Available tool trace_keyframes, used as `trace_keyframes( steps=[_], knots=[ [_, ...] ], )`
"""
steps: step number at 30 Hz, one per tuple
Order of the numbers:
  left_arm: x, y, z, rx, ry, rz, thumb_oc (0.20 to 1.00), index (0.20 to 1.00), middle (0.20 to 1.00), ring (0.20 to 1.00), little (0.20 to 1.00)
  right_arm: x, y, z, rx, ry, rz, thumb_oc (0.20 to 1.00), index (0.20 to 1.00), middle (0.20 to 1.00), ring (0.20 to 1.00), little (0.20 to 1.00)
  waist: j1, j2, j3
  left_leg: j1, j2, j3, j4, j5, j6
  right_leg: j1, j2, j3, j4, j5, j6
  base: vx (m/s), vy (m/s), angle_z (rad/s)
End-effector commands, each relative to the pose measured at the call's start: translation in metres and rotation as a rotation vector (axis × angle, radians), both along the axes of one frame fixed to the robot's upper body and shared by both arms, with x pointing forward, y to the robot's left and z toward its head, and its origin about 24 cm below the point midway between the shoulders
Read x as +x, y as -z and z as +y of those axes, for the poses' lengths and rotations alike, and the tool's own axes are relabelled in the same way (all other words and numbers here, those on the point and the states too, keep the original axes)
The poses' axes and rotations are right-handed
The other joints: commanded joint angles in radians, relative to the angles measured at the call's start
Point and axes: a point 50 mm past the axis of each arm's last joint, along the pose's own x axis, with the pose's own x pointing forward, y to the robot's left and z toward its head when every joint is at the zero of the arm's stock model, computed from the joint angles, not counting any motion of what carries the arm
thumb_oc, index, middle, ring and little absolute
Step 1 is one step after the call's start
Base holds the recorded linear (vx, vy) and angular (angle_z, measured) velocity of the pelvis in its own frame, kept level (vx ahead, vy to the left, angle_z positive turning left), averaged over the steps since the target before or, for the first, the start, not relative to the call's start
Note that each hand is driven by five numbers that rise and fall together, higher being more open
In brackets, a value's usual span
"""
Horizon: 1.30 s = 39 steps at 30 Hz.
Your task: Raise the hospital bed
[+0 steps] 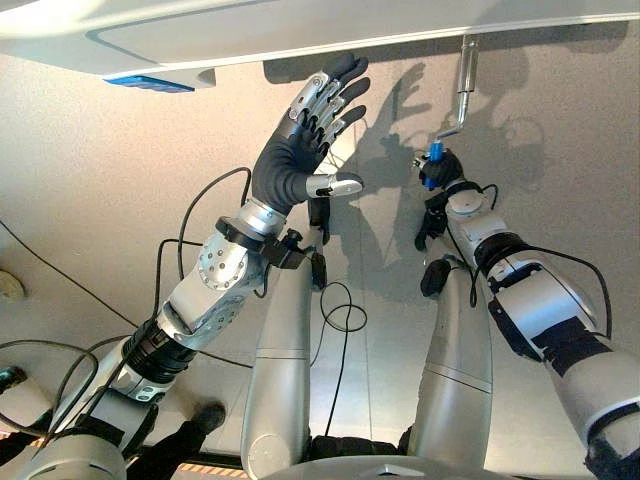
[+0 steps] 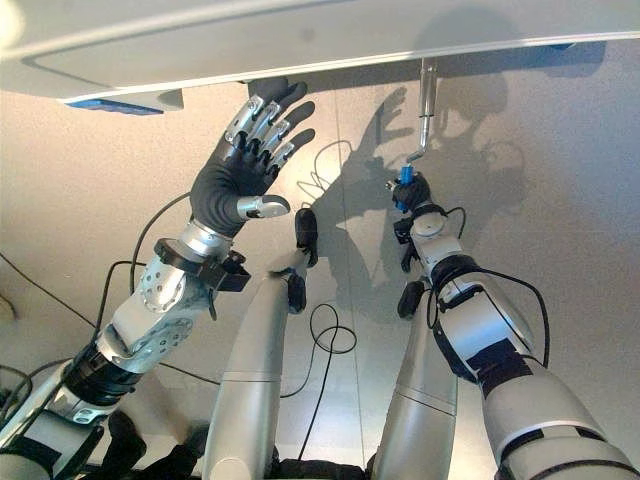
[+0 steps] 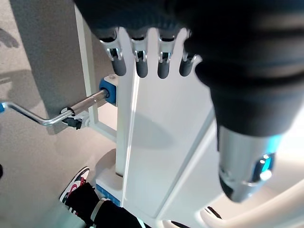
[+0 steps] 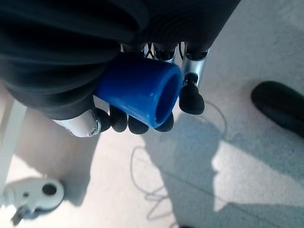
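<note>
The white hospital bed [image 1: 300, 30] runs across the top of the eye views. A silver crank [image 1: 466, 75] hangs out from its end and bends down to a blue grip [image 4: 142, 92]. My right hand [image 1: 443, 172] is shut on that grip, with its fingers and thumb wrapped round it in the right wrist view. My left hand [image 1: 300, 150] is raised just below the bed's edge, to the left of the crank, open and holding nothing. Past its straight fingers [image 3: 142, 61], the left wrist view shows the bed's white end panel [image 3: 156, 142] and the crank [image 3: 52, 118].
A blue fitting [image 1: 150, 83] sits under the bed's edge at the left. A person's sneaker [image 3: 76, 187] stands on the floor beside the bed frame. A white caster bracket [image 4: 33, 194] lies on the grey floor [image 1: 100, 180] below the crank.
</note>
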Motion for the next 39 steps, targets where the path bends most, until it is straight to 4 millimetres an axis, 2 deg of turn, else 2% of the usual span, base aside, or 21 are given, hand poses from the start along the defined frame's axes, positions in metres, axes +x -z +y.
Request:
trace_keyframes(
  steps=[1, 5, 6, 7, 9, 10, 11, 13, 16, 17, 18, 19, 20, 23, 28, 32, 39],
  knots=[
    [-0.016, -0.016, 0.003, -0.111, 0.01, -0.095, 1.0, 1.0, 1.0, 1.0, 1.0, -0.012, 0.04, 0.017, -0.131, -0.086, 0.13, 0.2, 0.2, 0.2, 0.2, 0.2, -0.018, 0.113, -0.026, -0.046, -0.012, -0.024, -0.069, 0.074, -0.02, 0.0, 0.019, -0.026, 0.023, 0.035, 0.064, 0.0, 0.0, 0.0],
    [-0.016, -0.016, 0.004, -0.114, 0.0, -0.096, 1.0, 1.0, 1.0, 1.0, 1.0, -0.008, 0.023, 0.051, -0.164, -0.213, 0.051, 0.2, 0.2, 0.2, 0.2, 0.2, -0.018, 0.11, -0.026, -0.048, -0.011, -0.02, -0.07, 0.075, -0.02, -0.004, 0.02, -0.023, 0.021, 0.036, 0.064, 0.0, 0.0, 0.0],
    [-0.016, -0.016, 0.004, -0.114, 0.0, -0.096, 1.0, 1.0, 1.0, 1.0, 1.0, -0.008, 0.023, 0.051, -0.164, -0.213, 0.051, 0.2, 0.2, 0.2, 0.2, 0.2, -0.019, 0.11, -0.026, -0.048, -0.011, -0.02, -0.07, 0.075, -0.02, -0.004, 0.02, -0.022, 0.022, 0.036, 0.064, 0.0, 0.0, 0.0],
    [-0.016, -0.016, 0.005, -0.12, -0.006, -0.095, 1.0, 1.0, 1.0, 1.0, 1.0, -0.008, 0.014, 0.068, -0.153, -0.283, 0.004, 0.2, 0.2, 0.2, 0.2, 0.2, -0.019, 0.107, -0.026, -0.049, -0.01, -0.019, -0.072, 0.075, -0.02, -0.004, 0.021, -0.021, 0.019, 0.039, 0.065, 0.0, 0.0, 0.0],
    [-0.016, -0.016, 0.008, -0.12, -0.022, -0.099, 1.0, 1.0, 1.0, 1.0, 1.0, -0.011, -0.002, 0.088, -0.137, -0.38, -0.076, 0.2, 0.2, 0.2, 0.2, 0.2, -0.022, 0.1, -0.026, -0.047, -0.008, -0.016, -0.075, 0.075, -0.02, -0.004, 0.022, -0.022, 0.016, 0.038, 0.063, 0.0, 0.015, -0.03],
    [-0.016, -0.016, 0.008, -0.12, -0.022, -0.099, 1.0, 1.0, 1.0, 1.0, 1.0, -0.012, -0.002, 0.087, -0.138, -0.38, -0.075, 0.2, 0.2, 0.2, 0.2, 0.2, -0.023, 0.1, -0.026, -0.047, -0.008, -0.015, -0.075, 0.075, -0.02, -0.004, 0.021, -0.021, 0.016, 0.038, 0.063, 0.01, 0.009, -0.04],
    [-0.016, -0.015, 0.011, -0.113, -0.033, -0.098, 1.0, 1.0, 1.0, 1.0, 1.0, -0.017, -0.014, 0.099, -0.101, -0.45, -0.144, 0.2, 0.2, 0.2, 0.2, 0.2, -0.028, 0.094, -0.026, -0.046, -0.009, -0.012, -0.076, 0.076, -0.02, -0.005, 0.023, -0.02, 0.017, 0.038, 0.063, 0.0, 0.0, 0.0],
    [-0.016, -0.015, 0.014, -0.104, -0.043, -0.102, 1.0, 1.0, 1.0, 1.0, 1.0, -0.026, -0.03, 0.108, -0.029, -0.54, -0.223, 0.2, 0.2, 0.2, 0.2, 0.2, -0.036, 0.088, -0.026, -0.045, -0.007, -0.012, -0.075, 0.075, -0.019, -0.006, 0.023, -0.018, 0.016, 0.039, 0.063, 0.0, 0.0, 0.0],
    [-0.016, -0.014, 0.018, -0.097, -0.053, -0.102, 1.0, 1.0, 1.0, 1.0, 1.0, -0.035, -0.041, 0.108, 0.017, -0.596, -0.278, 0.2, 0.2, 0.2, 0.2, 0.2, -0.041, 0.081, -0.026, -0.046, -0.006, -0.011, -0.073, 0.075, -0.019, -0.006, 0.023, -0.016, 0.015, 0.039, 0.063, 0.0, 0.0, 0.0],
    [-0.016, -0.013, 0.02, -0.08, -0.06, -0.104, 1.0, 1.0, 1.0, 1.0, 1.0, -0.044, -0.052, 0.105, 0.091, -0.643, -0.328, 0.2, 0.2, 0.2, 0.2, 0.2, -0.048, 0.075, -0.026, -0.047, -0.004, -0.012, -0.076, 0.077, -0.018, -0.006, 0.023, -0.015, 0.009, 0.04, 0.063, 0.0, 0.0, 0.0],
    [-0.016, -0.013, 0.02, -0.08, -0.059, -0.104, 1.0, 1.0, 1.0, 1.0, 1.0, -0.044, -0.052, 0.105, 0.091, -0.642, -0.328, 0.2, 0.2, 0.2, 0.2, 0.2, -0.048, 0.075, -0.026, -0.047, -0.004, -0.012, -0.076, 0.078, -0.018, -0.006, 0.023, -0.015, 0.009, 0.04, 0.063, 0.0, 0.0, 0.0],
    [-0.015, -0.013, 0.024, -0.068, -0.074, -0.107, 1.0, 1.0, 1.0, 1.0, 1.0, -0.053, -0.062, 0.101, 0.171, -0.692, -0.371, 0.2, 0.2, 0.2, 0.2, 0.2, -0.055, 0.07, -0.026, -0.046, -0.003, -0.01, -0.075, 0.078, -0.018, -0.005, 0.025, -0.014, 0.01, 0.04, 0.063, 0.0, 0.0, 0.0],
    [-0.015, -0.013, 0.024, -0.068, -0.073, -0.107, 1.0, 1.0, 1.0, 1.0, 1.0, -0.053, -0.062, 0.101, 0.172, -0.691, -0.371, 0.2, 0.2, 0.2, 0.2, 0.2, -0.054, 0.071, -0.026, -0.046, -0.003, -0.01, -0.075, 0.078, -0.018, -0.005, 0.024, -0.013, 0.011, 0.04, 0.063, 0.0, 0.0, 0.0],
    [-0.015, -0.011, 0.029, -0.047, -0.096, -0.111, 1.0, 1.0, 1.0, 1.0, 1.0, -0.073, -0.073, 0.089, 0.343, -0.76, -0.435, 0.2, 0.2, 0.2, 0.2, 0.2, -0.07, 0.062, -0.026, -0.04, 0.0, -0.007, -0.076, 0.078, -0.019, -0.002, 0.025, -0.012, 0.008, 0.041, 0.066, 0.0, 0.0, 0.0],
    [-0.015, -0.009, 0.036, -0.031, -0.128, -0.112, 1.0, 1.0, 1.0, 1.0, 1.0, -0.089, -0.079, 0.075, 0.446, -0.787, -0.488, 0.2, 0.2, 0.2, 0.2, 0.2, -0.083, 0.055, -0.026, -0.029, 0.002, -0.005, -0.082, 0.076, -0.018, 0.007, 0.028, -0.011, 0.001, 0.043, 0.068, 0.0, 0.0, 0.0],
    [-0.016, -0.008, 0.044, -0.021, -0.153, -0.113, 1.0, 1.0, 1.0, 1.0, 1.0, -0.106, -0.095, 0.058, 0.571, -0.806, -0.594, 0.2, 0.2, 0.2, 0.2, 0.2, -0.098, 0.044, -0.026, -0.017, 0.005, -0.002, -0.088, 0.074, -0.019, 0.018, 0.031, -0.009, -0.007, 0.046, 0.071, 0.0, -0.006, -0.02],
    [-0.019, -0.007, 0.051, -0.032, -0.149, -0.106, 1.0, 1.0, 1.0, 1.0, 1.0, -0.118, -0.11, 0.04, 0.663, -0.782, -0.708, 0.2, 0.2, 0.2, 0.2, 0.2, -0.107, 0.031, -0.026, -0.006, 0.008, -0.002, -0.089, 0.071, -0.018, 0.028, 0.035, -0.008, -0.016, 0.049, 0.074, 0.0, -0.007, -0.01]
  ],
)
